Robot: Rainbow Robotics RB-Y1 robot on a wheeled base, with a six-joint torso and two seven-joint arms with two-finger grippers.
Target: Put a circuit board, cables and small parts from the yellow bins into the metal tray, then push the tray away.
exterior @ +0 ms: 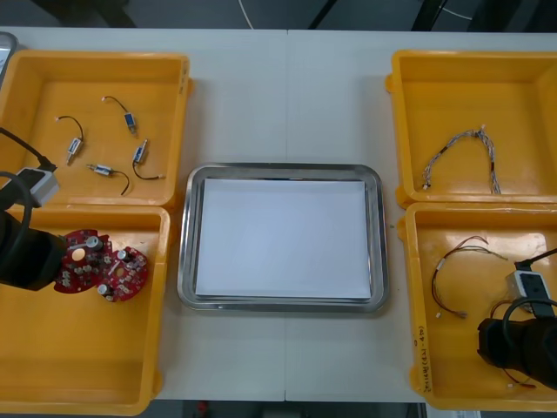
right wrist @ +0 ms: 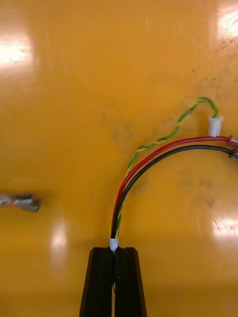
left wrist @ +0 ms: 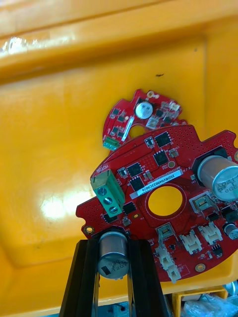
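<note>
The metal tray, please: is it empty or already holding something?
Empty: the metal tray is bare white inside. The left gripper holds a circuit board, the right gripper pinches a cable, both in near yellow bins.

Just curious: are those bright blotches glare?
Right wrist view: glare blotches the glossy yellow bin floor around the right gripper, shut on a red, black and yellow cable. Left wrist view: sheen beside the round red circuit board the left gripper holds.
</note>
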